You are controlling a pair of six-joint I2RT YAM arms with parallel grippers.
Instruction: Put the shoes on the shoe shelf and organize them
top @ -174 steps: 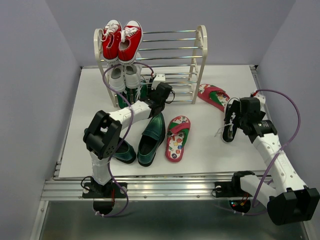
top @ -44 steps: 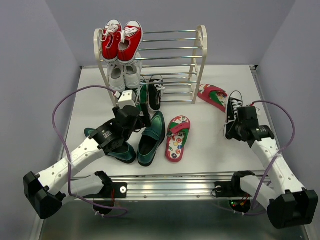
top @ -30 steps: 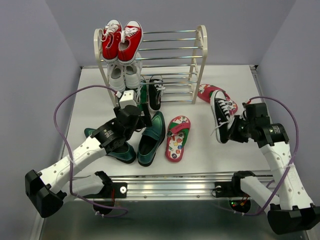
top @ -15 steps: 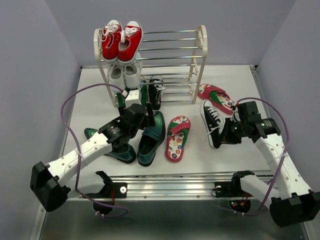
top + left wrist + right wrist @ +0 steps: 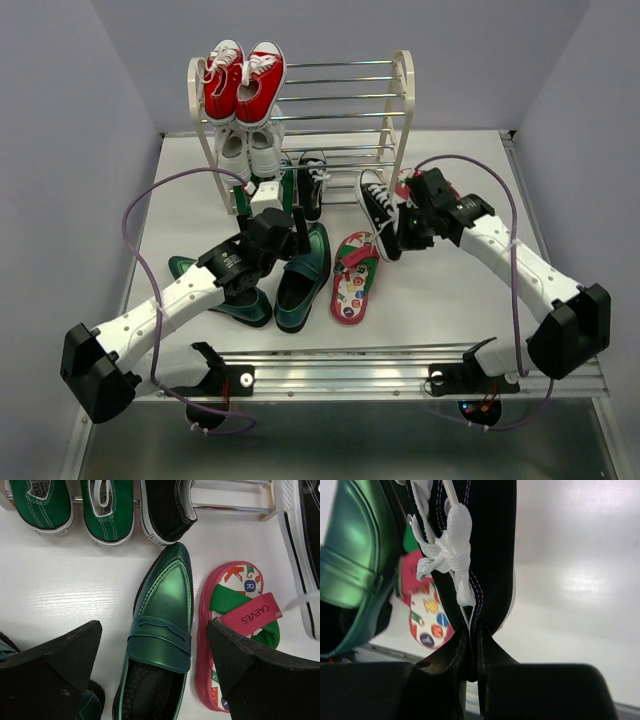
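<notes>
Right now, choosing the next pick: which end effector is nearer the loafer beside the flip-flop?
Left. The left end effector hovers over the loafer; the right end effector is beyond the flip-flop.

Left claw spread wide, slanted well forward, right claw clamped tight

A: Any writing you can make out?
B: One clear word. The red flip-flop has a pink tag on its green strap, printed "CAEVES" in dark capitals.
A: Anything on its footbed?
B: Coloured letters near the toe: an orange "K" and a white "R" on a blue disc. More show below the strap.
A: And the green sneakers at the top of the left wrist view?
B: Their inside labels carry print, but it's too small to read.
</notes>
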